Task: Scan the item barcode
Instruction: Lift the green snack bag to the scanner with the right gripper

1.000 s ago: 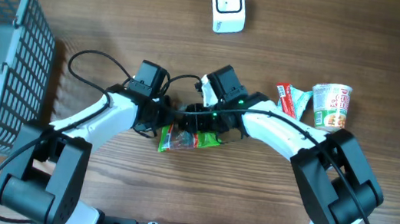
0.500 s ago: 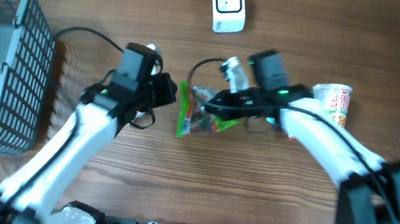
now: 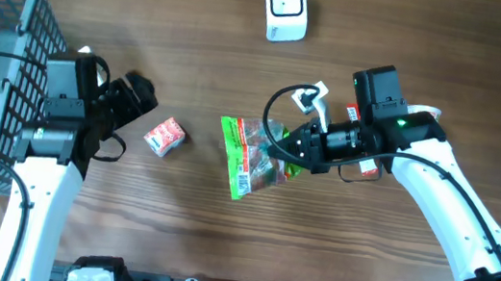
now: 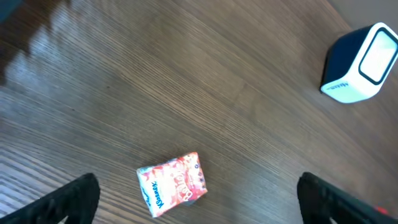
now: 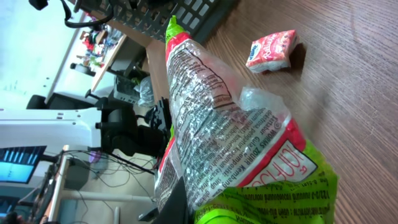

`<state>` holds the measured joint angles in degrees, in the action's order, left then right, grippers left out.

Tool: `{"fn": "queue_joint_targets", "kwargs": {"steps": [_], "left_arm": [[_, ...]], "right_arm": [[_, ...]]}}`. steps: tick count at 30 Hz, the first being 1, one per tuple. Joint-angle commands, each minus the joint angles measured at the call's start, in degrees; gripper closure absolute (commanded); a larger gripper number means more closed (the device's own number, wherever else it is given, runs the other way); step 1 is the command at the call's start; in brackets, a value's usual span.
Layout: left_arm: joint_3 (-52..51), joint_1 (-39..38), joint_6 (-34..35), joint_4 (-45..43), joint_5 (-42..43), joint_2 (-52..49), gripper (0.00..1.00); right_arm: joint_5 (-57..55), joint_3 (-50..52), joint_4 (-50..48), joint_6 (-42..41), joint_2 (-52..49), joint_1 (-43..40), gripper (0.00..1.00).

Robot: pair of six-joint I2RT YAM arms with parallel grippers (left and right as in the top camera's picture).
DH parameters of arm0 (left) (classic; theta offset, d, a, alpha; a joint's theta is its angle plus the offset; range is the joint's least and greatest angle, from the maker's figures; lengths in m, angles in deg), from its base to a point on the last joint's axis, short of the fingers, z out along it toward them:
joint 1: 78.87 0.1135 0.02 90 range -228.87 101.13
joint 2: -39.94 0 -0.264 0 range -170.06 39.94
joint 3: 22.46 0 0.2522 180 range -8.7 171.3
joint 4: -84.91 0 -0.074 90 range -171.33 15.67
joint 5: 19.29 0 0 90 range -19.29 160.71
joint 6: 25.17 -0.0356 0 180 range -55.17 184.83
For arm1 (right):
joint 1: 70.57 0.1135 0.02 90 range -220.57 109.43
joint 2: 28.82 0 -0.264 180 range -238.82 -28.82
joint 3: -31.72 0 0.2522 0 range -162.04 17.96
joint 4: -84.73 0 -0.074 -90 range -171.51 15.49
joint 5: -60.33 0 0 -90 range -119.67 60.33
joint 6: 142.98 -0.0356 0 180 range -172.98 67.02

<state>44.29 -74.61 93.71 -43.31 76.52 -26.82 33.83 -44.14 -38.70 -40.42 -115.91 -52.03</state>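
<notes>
Pulled back toward the basket [image 3: 10, 51] since the earlier frame: left gripper [image 3: 138, 97] — jaws wide, empty. Right gripper [image 3: 293, 148] alone clamps the green snack bag [image 3: 248, 160] over the tabletop [image 3: 169, 246]; we judge this frees its printed side for turning toward the scanner [image 3: 284, 7], well apart.

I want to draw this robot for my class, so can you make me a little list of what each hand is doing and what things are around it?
Left gripper: open, holding nothing, near the basket
Right gripper: shut on the green snack bag, holding it up
Tissue pack: red and white, lying on the table between the two arms
Scanner: white, at the far edge, apart from the bag
Basket: grey mesh, on the left side
</notes>
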Motion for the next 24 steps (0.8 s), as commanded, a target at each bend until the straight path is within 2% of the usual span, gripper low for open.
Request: {"fn": "queue_joint_targets", "kwargs": {"steps": [1, 3, 10, 13, 16, 20, 24], "left_arm": [[0.37, 0.26, -1.7, 0.15, -0.37, -0.74, 0.0], [0.37, 0.26, -1.68, 0.44, -0.37, -0.74, 0.0], [0.37, 0.26, -1.68, 0.42, -0.35, -0.74, 0.0], [0.37, 0.26, -1.68, 0.42, -0.35, -0.74, 0.0], [0.37, 0.26, -1.68, 0.42, -0.37, -0.74, 0.0], [0.37, 0.26, -1.68, 0.42, -0.37, -0.74, 0.0], [0.37, 0.26, -1.68, 0.42, -0.35, -0.74, 0.0]], "right_arm": [[4.09, -0.02, -0.33, -1.2, 1.57, -0.31, 0.96], [3.69, -0.02, -0.39, -3.43, 1.6, -0.31, 0.96], [-9.09, -1.46, -0.74, -11.74, 1.6, -0.31, 0.96], [-22.1, -11.26, 5.42, -14.16, 1.6, -0.31, 0.96], [-40.63, -25.86, 16.76, -14.21, 1.29, -0.31, 0.96], [-57.05, -41.92, 21.31, -8.98, 0.22, 0.46, 0.96], [-68.81, -45.46, 9.53, 1.81, -2.8, 5.86, 0.96]]}}
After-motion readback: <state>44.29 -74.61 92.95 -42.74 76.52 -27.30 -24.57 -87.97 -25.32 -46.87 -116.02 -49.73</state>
